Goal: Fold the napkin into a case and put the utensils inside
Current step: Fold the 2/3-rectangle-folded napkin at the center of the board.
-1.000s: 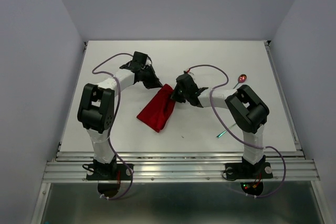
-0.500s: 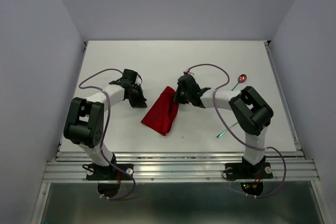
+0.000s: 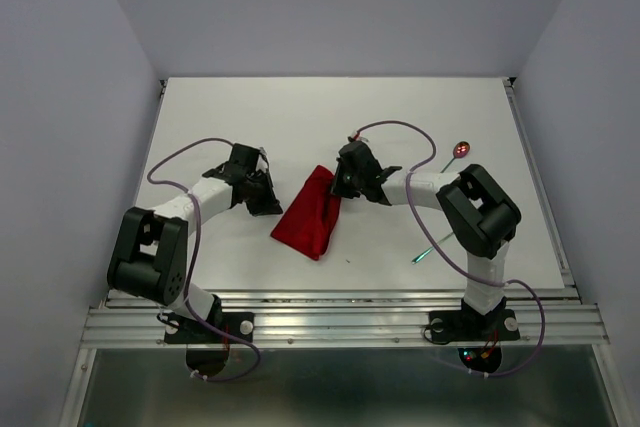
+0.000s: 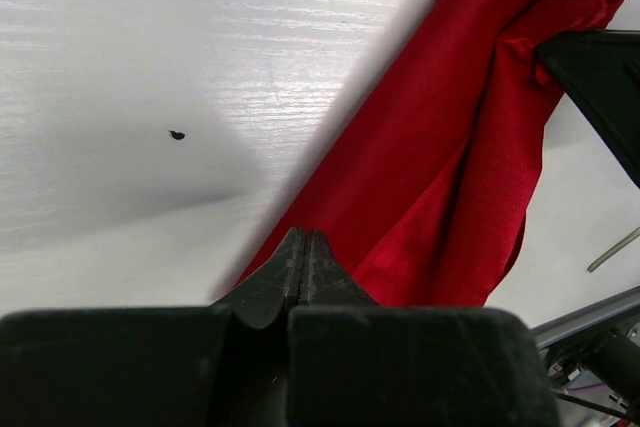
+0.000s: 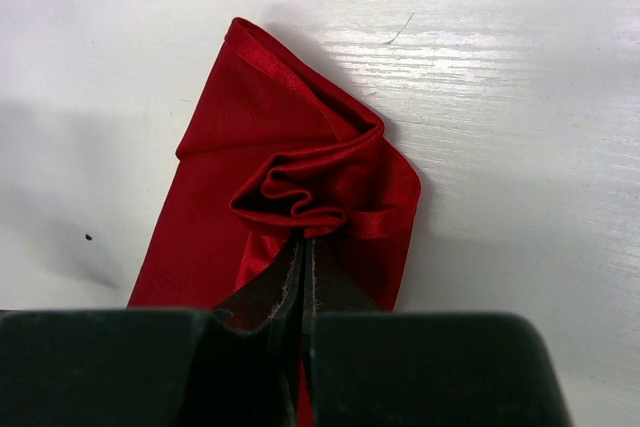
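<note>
Napkin point(image 3: 308, 215) mid-table, folded to a narrow strip, nudged slightly right versus a second ago. Left gripper point(image 4: 303, 239) has backed off the far end and sits just beside the left edge, closed, empty. Right gripper point(image 5: 303, 247) stayed put, clamped on the bunched far corner. Looks like a regrip between folds. Fork point(image 3: 432, 248) and spoon point(image 3: 461, 150) unmoved, well right of the napkin.

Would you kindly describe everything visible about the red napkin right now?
The napkin is bright red, shiny cloth, folded into a long narrow strip lying slantwise on the white table. Its far end is bunched into ruffles where the shut right gripper pinches it; the shut left gripper sits at its left edge.
</note>
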Controlling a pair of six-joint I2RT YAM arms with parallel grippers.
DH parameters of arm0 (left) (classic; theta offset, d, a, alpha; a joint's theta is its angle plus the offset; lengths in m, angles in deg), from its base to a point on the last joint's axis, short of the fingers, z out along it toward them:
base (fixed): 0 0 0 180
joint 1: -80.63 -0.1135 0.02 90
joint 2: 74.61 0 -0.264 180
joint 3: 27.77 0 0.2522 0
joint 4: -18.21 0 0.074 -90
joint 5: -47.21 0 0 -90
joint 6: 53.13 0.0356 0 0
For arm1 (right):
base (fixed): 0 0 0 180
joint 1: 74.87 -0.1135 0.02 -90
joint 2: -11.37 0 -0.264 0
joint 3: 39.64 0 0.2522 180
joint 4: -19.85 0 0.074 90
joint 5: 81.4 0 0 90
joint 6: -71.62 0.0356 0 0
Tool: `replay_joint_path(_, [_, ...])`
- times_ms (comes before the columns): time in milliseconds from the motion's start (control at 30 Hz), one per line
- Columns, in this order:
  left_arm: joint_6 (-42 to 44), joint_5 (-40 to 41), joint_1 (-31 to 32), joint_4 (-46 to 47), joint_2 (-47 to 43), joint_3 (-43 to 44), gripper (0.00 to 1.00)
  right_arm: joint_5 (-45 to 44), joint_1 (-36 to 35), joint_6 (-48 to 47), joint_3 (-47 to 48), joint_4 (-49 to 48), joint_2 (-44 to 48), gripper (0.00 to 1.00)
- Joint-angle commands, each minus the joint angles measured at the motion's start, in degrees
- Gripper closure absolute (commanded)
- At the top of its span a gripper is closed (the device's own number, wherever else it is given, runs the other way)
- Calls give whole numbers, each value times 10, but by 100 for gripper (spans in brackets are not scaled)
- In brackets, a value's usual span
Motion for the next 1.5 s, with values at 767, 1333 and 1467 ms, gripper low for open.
replay_joint_path(767, [-83,-6,121,43,-11,-56,100,4,1,-85,48,92,50,99])
replay_joint_path(1333, [-90,25,129,79,74,-66,100,21,1,-78,51,97,78,99])
replay_joint_path(1467, [-102,21,139,87,81,-69,100,22,1,-75,59,97,72,99])
